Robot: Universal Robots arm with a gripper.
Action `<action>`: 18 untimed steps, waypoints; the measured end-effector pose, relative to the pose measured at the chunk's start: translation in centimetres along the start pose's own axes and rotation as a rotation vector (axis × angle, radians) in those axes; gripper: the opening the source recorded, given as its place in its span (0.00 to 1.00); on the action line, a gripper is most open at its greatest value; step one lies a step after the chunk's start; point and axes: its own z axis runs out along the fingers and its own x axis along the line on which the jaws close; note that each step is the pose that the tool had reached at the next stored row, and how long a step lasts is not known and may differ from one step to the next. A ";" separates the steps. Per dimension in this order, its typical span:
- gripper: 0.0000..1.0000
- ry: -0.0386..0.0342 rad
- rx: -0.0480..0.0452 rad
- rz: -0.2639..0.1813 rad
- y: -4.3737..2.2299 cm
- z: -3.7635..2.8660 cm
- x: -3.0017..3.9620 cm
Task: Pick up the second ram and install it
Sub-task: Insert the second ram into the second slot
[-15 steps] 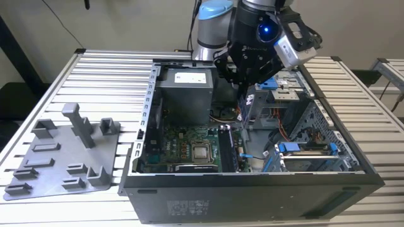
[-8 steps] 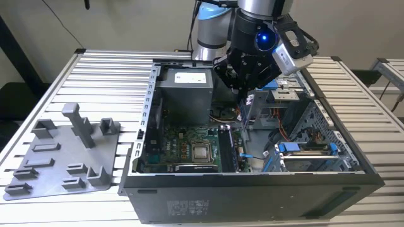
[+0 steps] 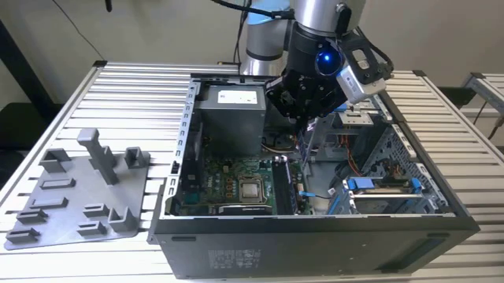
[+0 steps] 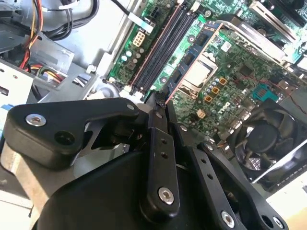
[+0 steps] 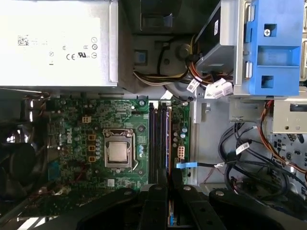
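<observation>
Slatted metal table (image 3: 71, 106) bears an open black computer case (image 3: 315, 247); above its motherboard (image 3: 228, 183), black gripper (image 3: 303, 115) pinches the thin, stiff second ram (image 3: 306, 147) (fragile; hold by edges)

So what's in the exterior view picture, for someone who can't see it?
A robot arm's black gripper hangs over an open computer case, holding a thin memory stick upright above the green circuit board. On the exterior view's left, a grey plastic holder tray sits on the slatted metal table.

A white printed label (image 5: 72, 50) sits on the power supply (image 5: 29, 72). Another label (image 3: 236, 257) marks the case's outer panel (image 3: 331, 247). Neither wording can be read.
</observation>
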 end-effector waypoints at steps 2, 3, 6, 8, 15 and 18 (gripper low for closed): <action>0.15 -0.0001 0.0001 0.000 -0.09 0.37 0.01; 0.15 -0.0001 0.0002 0.000 -0.11 0.55 0.02; 0.15 -0.0002 0.0001 0.000 -0.11 1.09 0.05; 0.15 -0.0001 0.0002 0.000 -0.11 1.47 0.06; 0.15 -0.0001 0.0001 0.000 -0.10 2.72 0.35; 0.15 -0.0001 0.0002 0.000 -0.18 3.28 0.45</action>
